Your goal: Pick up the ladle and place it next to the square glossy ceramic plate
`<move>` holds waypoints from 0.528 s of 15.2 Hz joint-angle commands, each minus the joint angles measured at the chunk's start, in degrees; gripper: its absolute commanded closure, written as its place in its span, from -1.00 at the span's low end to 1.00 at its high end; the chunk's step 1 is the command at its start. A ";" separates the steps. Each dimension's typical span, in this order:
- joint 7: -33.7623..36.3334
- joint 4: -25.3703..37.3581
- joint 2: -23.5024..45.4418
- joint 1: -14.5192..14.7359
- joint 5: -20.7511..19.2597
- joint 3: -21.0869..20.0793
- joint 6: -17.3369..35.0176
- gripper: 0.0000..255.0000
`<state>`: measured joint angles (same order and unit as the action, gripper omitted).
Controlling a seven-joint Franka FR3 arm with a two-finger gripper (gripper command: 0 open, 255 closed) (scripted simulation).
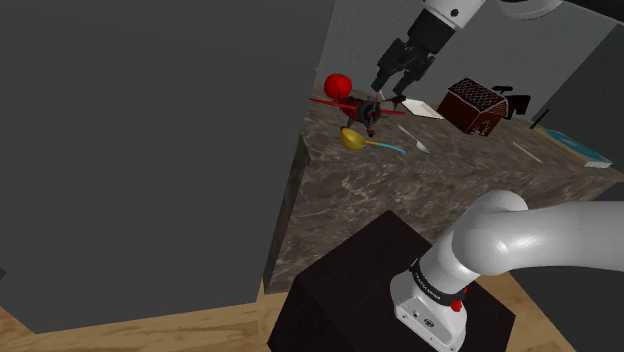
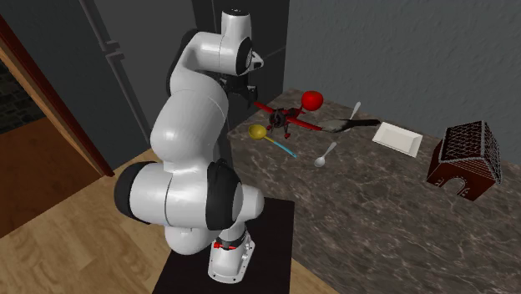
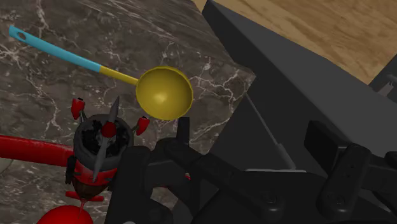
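Note:
The ladle (image 1: 354, 139) has a yellow bowl and a blue handle and lies flat on the dark marble counter (image 1: 400, 190), close to its corner. A red toy plane (image 1: 352, 103) stands right behind it. The white square plate (image 1: 421, 108) rests farther back on the counter. My black gripper (image 1: 392, 90) hangs open above the plane and holds nothing. In the wrist view the ladle's bowl (image 3: 164, 93) lies ahead of my gripper (image 3: 242, 184), beside the plane (image 3: 95, 149), with no finger touching it. From the second exterior view the ladle (image 2: 260, 133) lies well apart from the plate (image 2: 397, 137).
A brown lattice toy house (image 1: 474, 105) stands past the plate. A white spoon (image 1: 419, 144) and a blue book (image 1: 582, 149) lie on the counter. A tall dark cabinet (image 1: 150, 150) rises beside the counter's edge. Wooden floor (image 1: 120, 335) lies below.

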<state>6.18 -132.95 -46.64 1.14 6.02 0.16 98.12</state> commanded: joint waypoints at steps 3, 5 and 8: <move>-8.58 -2.54 -1.07 1.73 -1.37 4.10 0.01 -1.00; -17.18 -4.41 -1.45 3.35 -3.10 8.32 -0.05 -1.00; -30.15 -5.95 -0.64 5.69 -6.15 14.78 -0.11 -1.00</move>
<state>-18.89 -138.73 -47.65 6.00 0.97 12.65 98.31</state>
